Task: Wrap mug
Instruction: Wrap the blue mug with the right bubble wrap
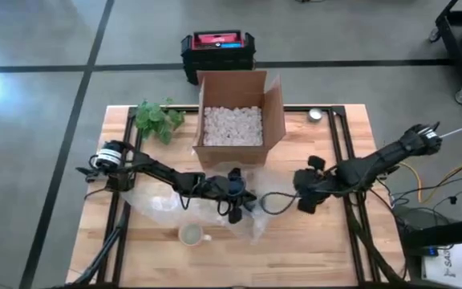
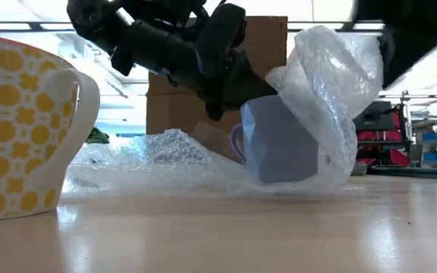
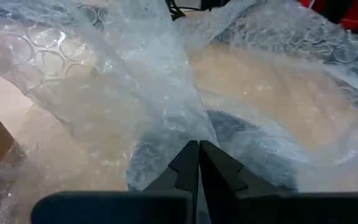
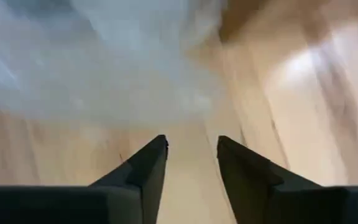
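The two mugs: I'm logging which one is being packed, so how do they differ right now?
The blue mug is plain and sits on bubble wrap with a sheet draped over it; the yellow-patterned mug stands bare on the wood. The left gripper pinches wrap at the blue mug; nothing touches the yellow-patterned mug. Both stand upright.

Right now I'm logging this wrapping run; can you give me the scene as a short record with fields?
left gripper: shut on bubble wrap, over the blue mug
right gripper: open, empty, above bare table
blue mug: upright, partly draped by wrap
yellow mug: unwrapped, near table's front
cardboard box: open, holds packing fill
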